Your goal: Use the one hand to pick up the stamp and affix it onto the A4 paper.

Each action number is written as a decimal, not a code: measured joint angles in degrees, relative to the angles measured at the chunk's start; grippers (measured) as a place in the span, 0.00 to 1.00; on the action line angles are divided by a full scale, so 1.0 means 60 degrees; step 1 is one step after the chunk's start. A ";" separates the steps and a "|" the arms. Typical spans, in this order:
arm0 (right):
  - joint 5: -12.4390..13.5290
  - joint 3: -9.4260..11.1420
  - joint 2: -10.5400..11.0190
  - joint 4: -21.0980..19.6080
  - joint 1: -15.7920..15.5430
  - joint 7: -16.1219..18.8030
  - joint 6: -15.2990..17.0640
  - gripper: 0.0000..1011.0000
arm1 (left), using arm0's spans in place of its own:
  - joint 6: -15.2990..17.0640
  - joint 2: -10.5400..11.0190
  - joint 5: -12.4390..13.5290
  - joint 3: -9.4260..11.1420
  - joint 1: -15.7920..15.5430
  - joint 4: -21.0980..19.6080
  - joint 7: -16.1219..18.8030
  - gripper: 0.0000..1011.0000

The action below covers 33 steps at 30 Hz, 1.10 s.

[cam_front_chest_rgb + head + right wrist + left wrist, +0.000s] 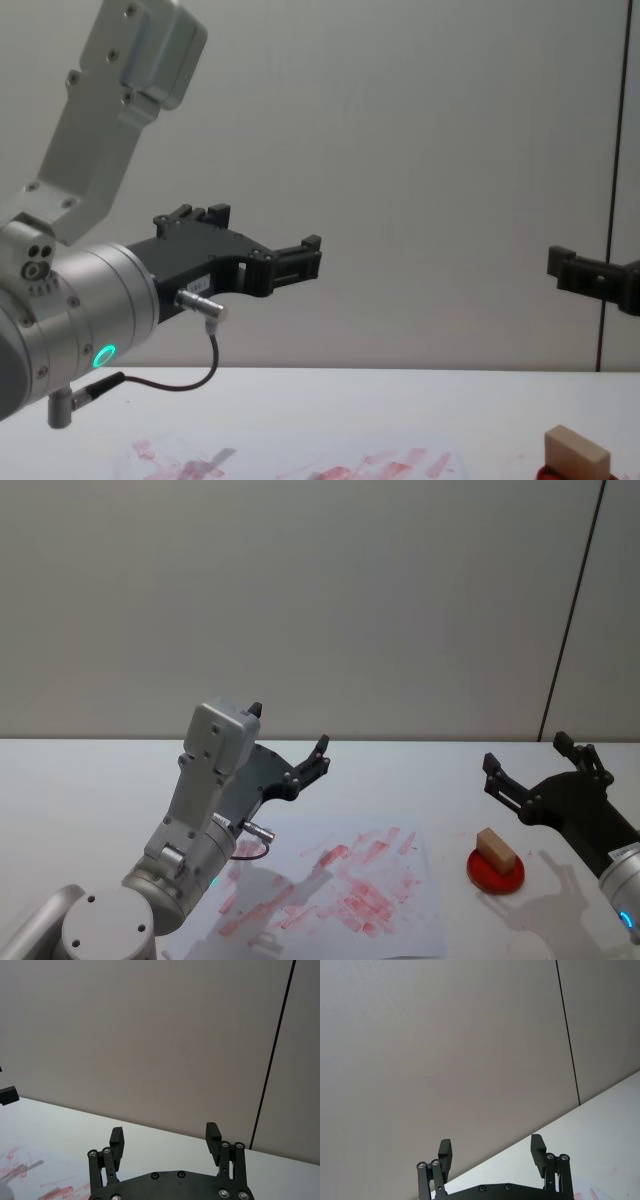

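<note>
The right gripper [527, 756], a black plastic two-fingered hand on a pale grey-white arm link, is hovering in the air at about 1 o'clock from the stamp, well above the white table [100, 780]. Its fingers are standing spread apart with nothing between them, as the right wrist view also shows. The stamp [497, 849], a small rectangular block of pale tan wood, is resting on a low round red ink pad [481, 876], which is sitting just beside the paper at its 3 o'clock. The A4 paper [400, 930], a flat white sheet streaked with red ink smears, is lying on the table between the two arms.

The left gripper [310, 764], black with a silver cylindrical wrist and a green ring light, is hanging idle above the paper's 11 o'clock corner, its fingers spread and empty.

By my reading the task is only beginning: the stamp is not yet being gripped, so the descent, the pinch, the lift, the carry toward 9 o'clock and the press onto the sheet are all remaining. The red marks are already covering the paper; what made them I cannot tell.
</note>
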 joint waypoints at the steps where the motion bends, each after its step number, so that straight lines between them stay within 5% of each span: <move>1: 0.0000 0.0000 0.0000 0.0000 0.0000 0.0000 0.0000 0.99 | 0.0000 0.0000 0.0000 0.0000 0.0000 0.0000 0.0000 0.99; 33: -0.0001 0.0109 0.0092 0.0174 0.0058 0.0129 0.0057 0.99 | 0.0000 0.0000 0.0000 0.0000 0.0000 0.0000 0.0000 0.99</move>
